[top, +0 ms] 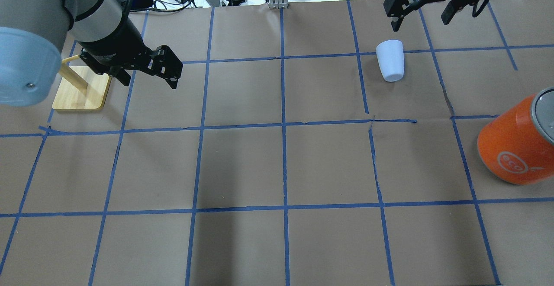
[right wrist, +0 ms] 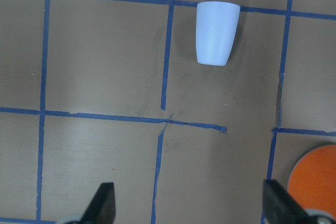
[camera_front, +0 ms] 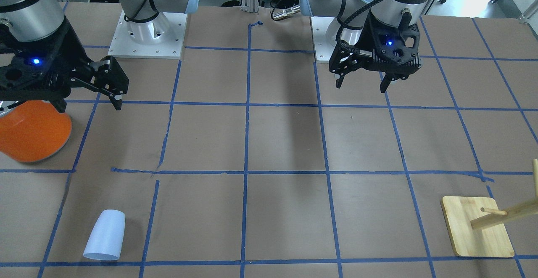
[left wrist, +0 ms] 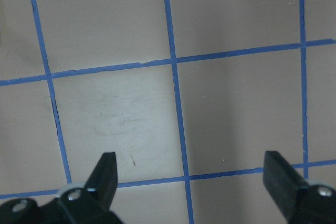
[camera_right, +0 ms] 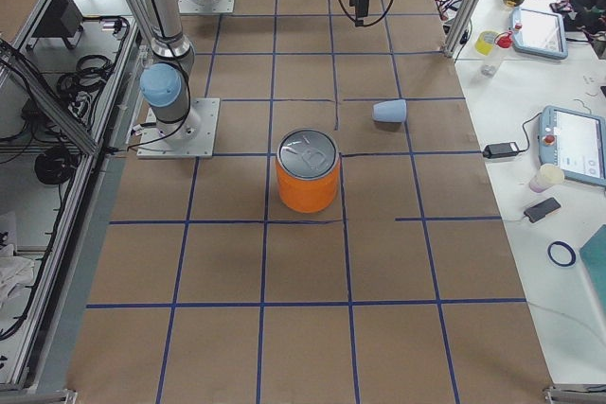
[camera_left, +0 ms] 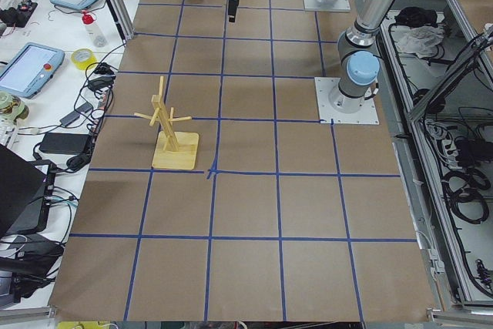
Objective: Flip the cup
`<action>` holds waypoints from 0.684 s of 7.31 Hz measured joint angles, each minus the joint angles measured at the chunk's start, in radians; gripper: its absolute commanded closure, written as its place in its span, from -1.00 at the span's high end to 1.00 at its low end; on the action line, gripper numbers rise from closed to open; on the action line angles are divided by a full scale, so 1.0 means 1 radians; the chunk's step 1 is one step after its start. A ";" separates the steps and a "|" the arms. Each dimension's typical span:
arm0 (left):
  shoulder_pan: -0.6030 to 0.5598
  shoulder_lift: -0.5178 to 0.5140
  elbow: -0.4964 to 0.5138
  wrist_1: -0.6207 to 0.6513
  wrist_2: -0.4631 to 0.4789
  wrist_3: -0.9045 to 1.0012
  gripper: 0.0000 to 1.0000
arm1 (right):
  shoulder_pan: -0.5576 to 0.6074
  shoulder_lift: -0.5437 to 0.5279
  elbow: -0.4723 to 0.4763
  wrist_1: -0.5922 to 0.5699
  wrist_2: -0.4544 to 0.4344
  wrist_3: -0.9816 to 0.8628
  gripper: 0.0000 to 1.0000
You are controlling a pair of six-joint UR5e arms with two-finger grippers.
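The cup point(top: 391, 60) is a small pale blue-white tumbler lying on its side on the brown table, mouth toward the far edge. It also shows in the front view point(camera_front: 105, 236), the right wrist view point(right wrist: 216, 34) and the right side view point(camera_right: 389, 111). My right gripper point(top: 420, 24) hovers open and empty high above the table, nearer me than the cup; its wrist view shows the jaws wide apart point(right wrist: 189, 203). My left gripper point(top: 149, 80) is open and empty over the left half, far from the cup, over bare table in its wrist view point(left wrist: 191, 171).
A large orange can point(top: 515, 143) with a silver top stands at the table's right edge, nearer me than the cup. A wooden peg stand point(top: 80, 93) on a square base sits at the far left, beside my left gripper. Blue tape lines grid the table point(top: 281, 169).
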 measured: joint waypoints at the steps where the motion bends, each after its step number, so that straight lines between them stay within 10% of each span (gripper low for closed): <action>1: 0.000 0.000 0.000 0.000 0.000 0.001 1.00 | -0.010 0.035 -0.004 -0.015 -0.006 -0.002 1.00; 5: 0.000 -0.001 -0.001 0.001 0.000 0.002 1.00 | -0.096 0.328 0.049 -0.354 0.027 -0.047 1.00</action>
